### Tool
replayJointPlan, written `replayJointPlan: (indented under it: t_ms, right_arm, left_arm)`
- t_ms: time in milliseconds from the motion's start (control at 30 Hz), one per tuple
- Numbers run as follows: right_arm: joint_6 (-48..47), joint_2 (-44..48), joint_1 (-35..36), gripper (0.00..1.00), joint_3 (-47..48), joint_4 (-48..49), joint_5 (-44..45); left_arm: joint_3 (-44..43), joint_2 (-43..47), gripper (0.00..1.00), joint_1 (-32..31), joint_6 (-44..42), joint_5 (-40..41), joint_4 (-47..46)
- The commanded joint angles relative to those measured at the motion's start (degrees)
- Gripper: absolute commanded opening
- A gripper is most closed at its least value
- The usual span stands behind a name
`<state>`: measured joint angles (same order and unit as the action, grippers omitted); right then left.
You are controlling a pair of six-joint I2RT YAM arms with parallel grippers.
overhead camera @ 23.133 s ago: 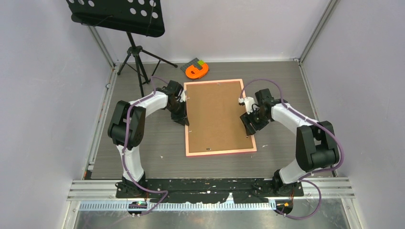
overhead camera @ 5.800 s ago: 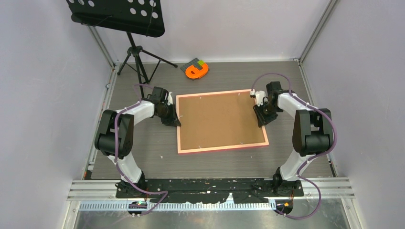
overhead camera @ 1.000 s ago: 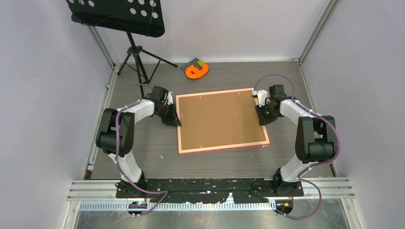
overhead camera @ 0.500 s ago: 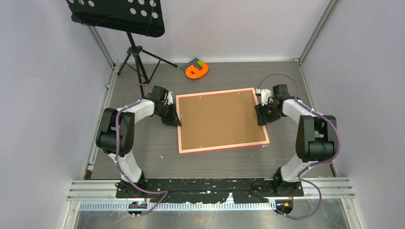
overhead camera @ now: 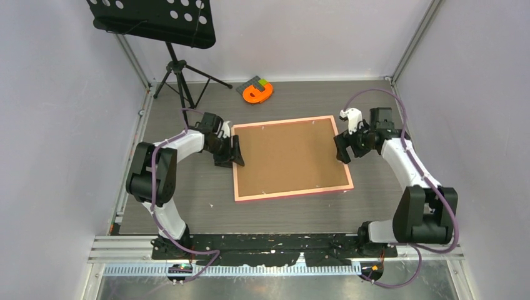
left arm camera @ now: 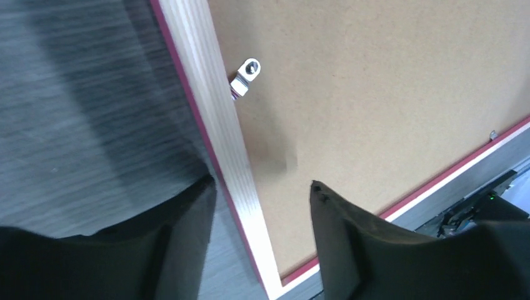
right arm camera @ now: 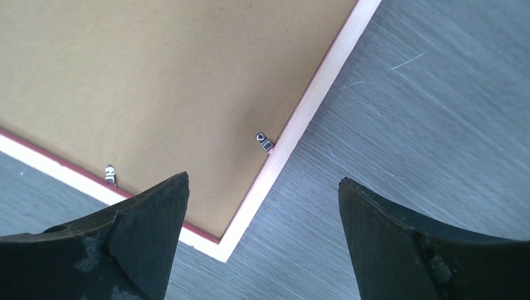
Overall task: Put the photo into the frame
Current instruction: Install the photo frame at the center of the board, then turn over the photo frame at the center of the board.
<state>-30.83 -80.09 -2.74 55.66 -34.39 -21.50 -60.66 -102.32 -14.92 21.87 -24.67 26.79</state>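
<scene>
You have the frame [overhead camera: 294,192] lying flat, back up, mid-surface [overhead camera: 187,187], long sides running left to right; a brown backing board [overhead camera: 289,156] fills it. Your left pincer [overhead camera: 236,152] sits at the left rail, jaws parted and straddling it, one finger over the surface and one over the board, gripping nothing; contact cannot be judged. A metal clip [left arm camera: 245,76] shows just beyond it, inside the rail. Your right pincer [overhead camera: 344,149] hangs at the right rail, jaws spread wide, empty. Farther back: orange object [overhead camera: 258,92] at the rear edge, music stand [overhead camera: 156,22] at far left.
</scene>
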Motion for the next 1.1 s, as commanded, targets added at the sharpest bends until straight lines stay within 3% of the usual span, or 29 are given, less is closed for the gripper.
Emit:
replayJointPlan:
  t_ms: [0,133,267,567,867,1067]
  right_arm:
    - [-5.83,6.30,0.17,1.00,-1.36,-4.19,-3.17]
    - [-10.47,11.48,2.21,0.95,-4.41,-7.18,-3.63]
    - [-13.85,16.89,10.37,0.95,-8.64,-8.83,-0.47]
    - [-13.58,19.46,22.53,0.95,-14.15,-6.24,5.72]
    - [-13.32,12.55,28.84,1.00,-12.75,-3.12,8.41]
    - [-13.76,8.06,33.29,0.87,-12.05,-2.06,11.02]
  left_arm:
    - [0.11,1.90,0.65,-0.64,-2.47,2.76,4.84]
    - [-0.53,4.35,0.82,-0.65,-3.39,4.26,5.44]
    - [-1.40,7.16,0.96,-0.57,-4.80,6.50,5.99]
    - [-3.36,15.39,1.00,-0.61,-14.01,13.20,6.94]
    - [-5.18,22.67,1.00,-0.60,-21.59,15.74,11.07]
    - [-3.60,25.15,1.00,-0.55,-24.57,16.47,11.81]
